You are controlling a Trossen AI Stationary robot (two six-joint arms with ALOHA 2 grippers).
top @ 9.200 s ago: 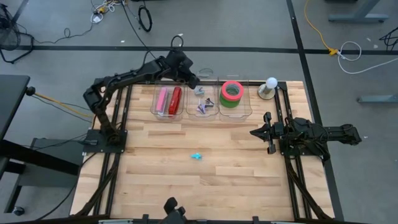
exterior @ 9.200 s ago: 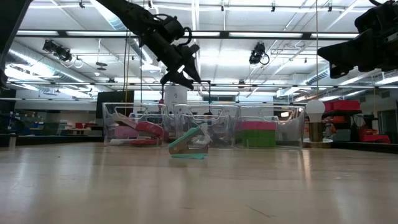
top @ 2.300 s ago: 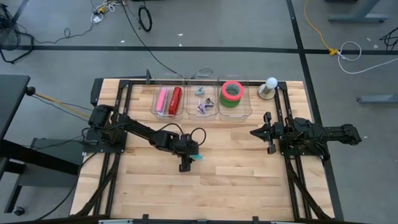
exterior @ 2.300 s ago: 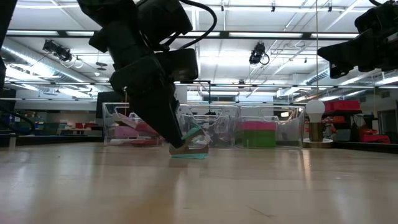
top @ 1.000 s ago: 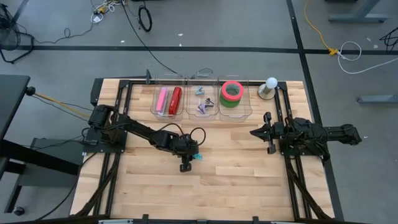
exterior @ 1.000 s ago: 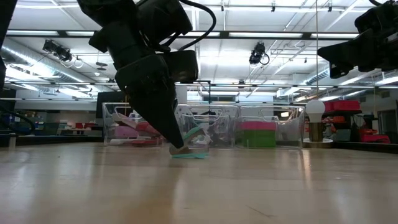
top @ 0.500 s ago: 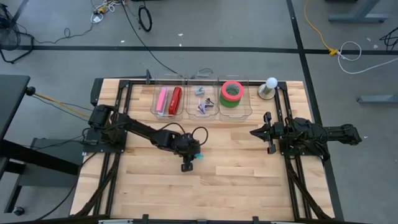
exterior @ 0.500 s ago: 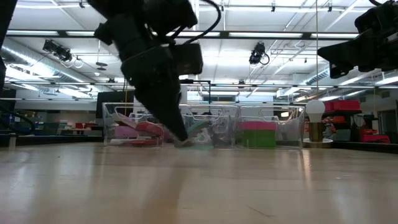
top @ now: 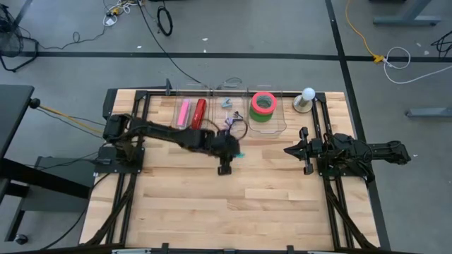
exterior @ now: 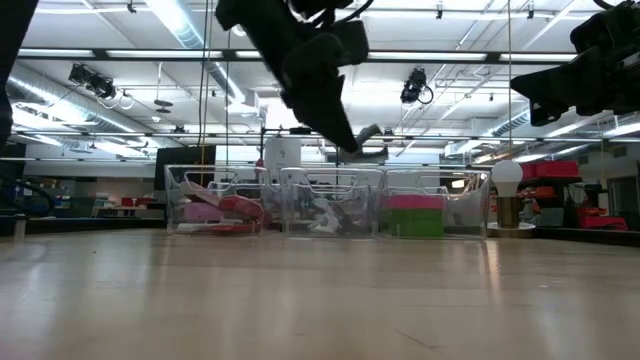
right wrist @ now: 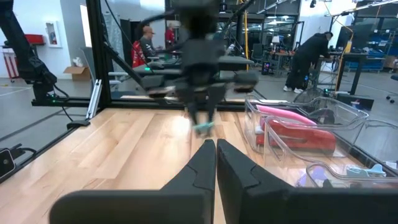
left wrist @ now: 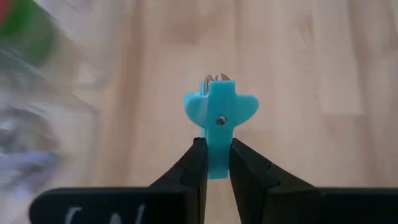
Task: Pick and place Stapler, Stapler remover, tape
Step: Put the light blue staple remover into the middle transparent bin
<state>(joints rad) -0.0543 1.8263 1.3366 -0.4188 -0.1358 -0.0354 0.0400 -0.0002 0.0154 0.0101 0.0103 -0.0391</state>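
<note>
On the wooden bench (top: pixel 233 204), three clear plastic bins (top: pixel 272 128) already hold the pink and red staplers (top: pixel 192 113), purple staple removers, and stacked red and green tape rolls (top: pixel 263 106). The left tool (top: pixel 227 164) grips a turquoise staple remover (left wrist: pixel 220 121) (seemingly the last item), airborne near the middle bin. The right tool (top: pixel 300 149) waits shut, empty.
</note>
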